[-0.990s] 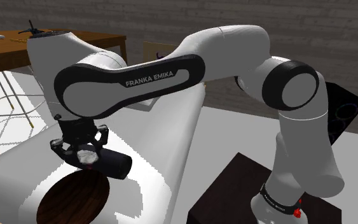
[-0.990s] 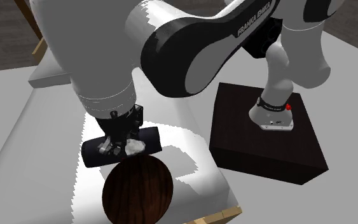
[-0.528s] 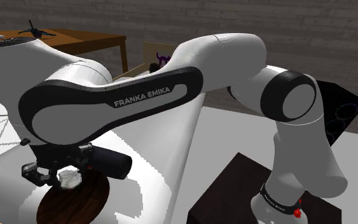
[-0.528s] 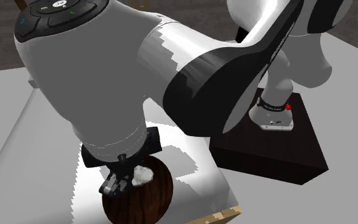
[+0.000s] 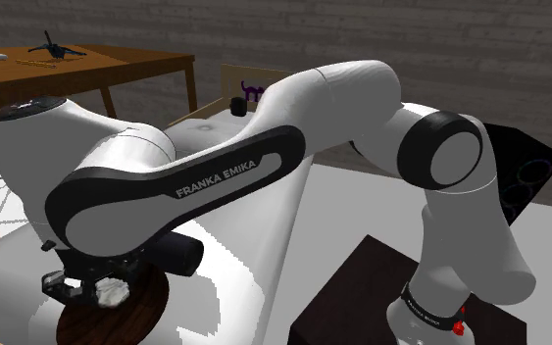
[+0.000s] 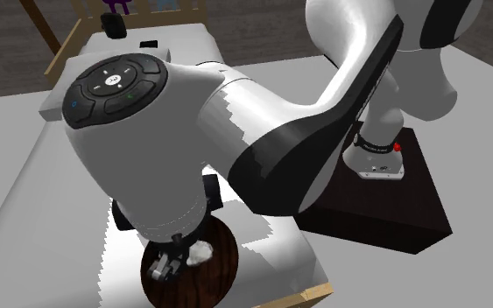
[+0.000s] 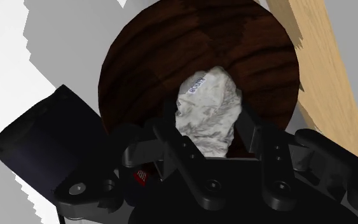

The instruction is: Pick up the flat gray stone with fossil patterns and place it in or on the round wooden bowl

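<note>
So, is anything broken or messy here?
Nothing looks broken or spilled. The hand grips the pale grey stone just over the dark wooden bowl. A black cylinder lies beside the bowl.

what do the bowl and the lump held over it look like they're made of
The bowl looks like dark brown wood, going by the darker grain streaks across it; the finish seems smooth and fairly dull. The stone is pale grey-white with darker mottling and an uneven outline, so it reads as rough rock, though the render leaves that open.
</note>
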Available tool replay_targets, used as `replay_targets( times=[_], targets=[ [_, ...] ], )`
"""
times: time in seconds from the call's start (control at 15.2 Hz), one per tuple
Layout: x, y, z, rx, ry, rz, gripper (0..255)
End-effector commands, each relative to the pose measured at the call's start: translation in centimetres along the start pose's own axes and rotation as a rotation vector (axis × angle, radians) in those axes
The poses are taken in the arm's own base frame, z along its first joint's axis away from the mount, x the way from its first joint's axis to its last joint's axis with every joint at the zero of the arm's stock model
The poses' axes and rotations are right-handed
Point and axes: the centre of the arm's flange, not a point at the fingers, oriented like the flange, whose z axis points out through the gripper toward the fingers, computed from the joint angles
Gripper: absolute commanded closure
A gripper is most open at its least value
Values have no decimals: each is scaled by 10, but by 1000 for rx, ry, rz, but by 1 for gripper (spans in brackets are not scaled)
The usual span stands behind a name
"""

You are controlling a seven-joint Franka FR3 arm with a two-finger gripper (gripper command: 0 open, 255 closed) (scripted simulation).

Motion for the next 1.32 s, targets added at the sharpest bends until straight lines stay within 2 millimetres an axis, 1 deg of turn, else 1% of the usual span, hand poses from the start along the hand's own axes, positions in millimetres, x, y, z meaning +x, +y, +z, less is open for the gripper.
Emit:
replay_targets(
  times=[0.0,0.2,0.73,0.79,1.12,1.25],
  targets=[
    [-1,0,11,0,0,0,255],
    [-2,0,27,0,0,0,255],
    [-2,0,27,0,0,0,255],
    [-2,0,27,0,0,0,0],
    [-2,0,27,0,0,0,0],
    [-2,0,0,0,0,0,0]
  ],
)
